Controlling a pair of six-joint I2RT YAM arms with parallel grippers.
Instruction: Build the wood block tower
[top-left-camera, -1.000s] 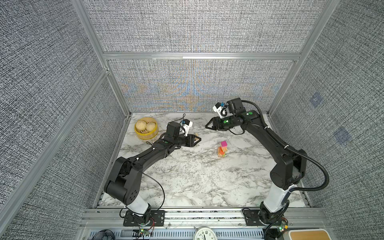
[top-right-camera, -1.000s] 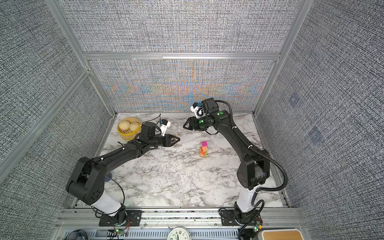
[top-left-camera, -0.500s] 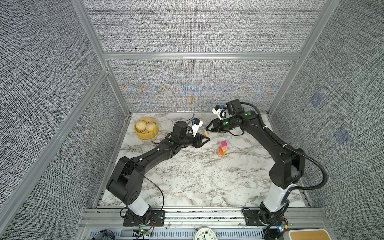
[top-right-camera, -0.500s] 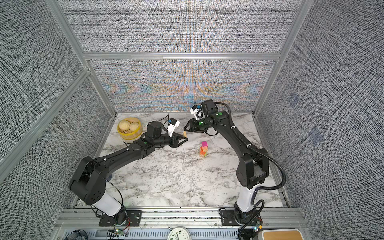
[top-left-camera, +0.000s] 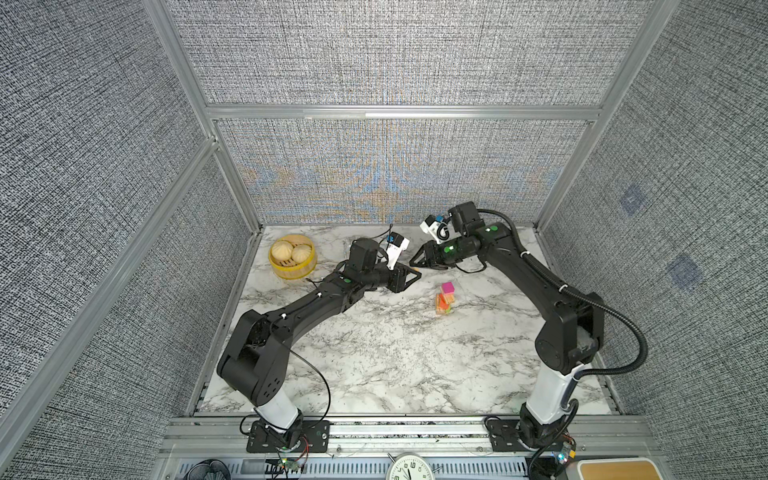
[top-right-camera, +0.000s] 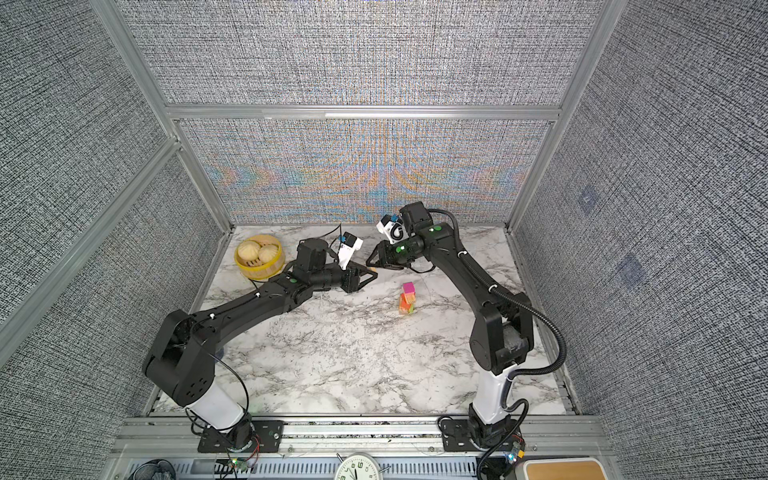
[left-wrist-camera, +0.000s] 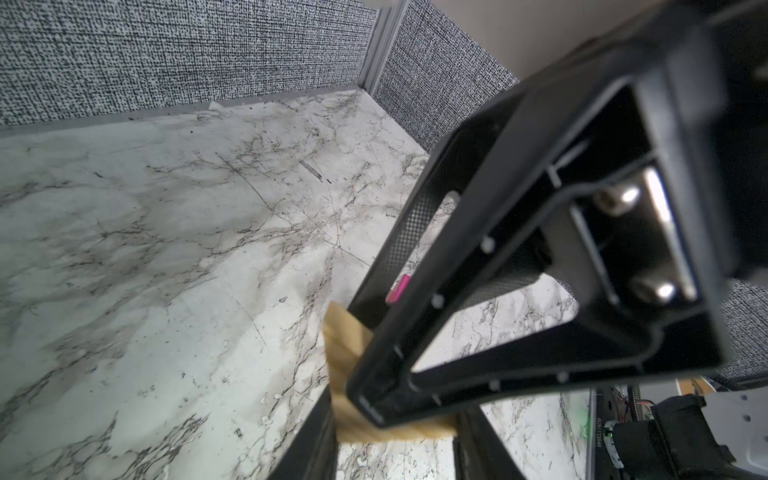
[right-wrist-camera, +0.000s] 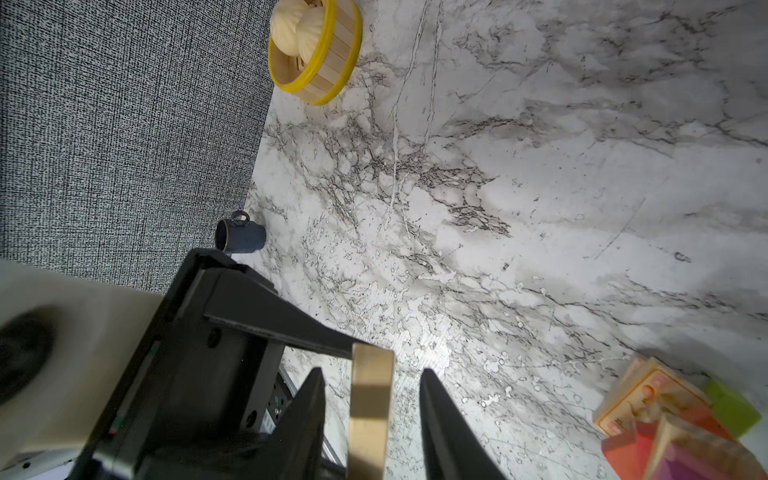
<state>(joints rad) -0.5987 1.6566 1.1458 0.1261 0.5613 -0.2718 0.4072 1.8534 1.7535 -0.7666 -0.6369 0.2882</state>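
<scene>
The step in hand looks like a handover in the air, with the tower waiting for one more piece. The left gripper is clamped on a tan block and holds it out toward the middle of the table, clear of the surface. The right gripper meets it from the opposite side. In the right wrist view its jaws stand on either side of the block with a gap showing at each face, so it is spread around the block and not yet gripping it.

The tower stands on the table near the two grippers and on the right arm's side of them. It is a short stack with a magenta cube on top and orange and green pieces below. Nothing touches it.

The next move, as I judge it, calls for order above all: the right jaws must pinch the block on its two flat faces before the left ones let go, or the block drops. The right jaws cover the free end of the block, so the left gripper should have room to back straight out without a knock. After that the block has to travel the short way to the tower and come down level on the magenta cube — a small top, and the stack looks a little uneven, so a gentle, centred placing seems needed.
</scene>
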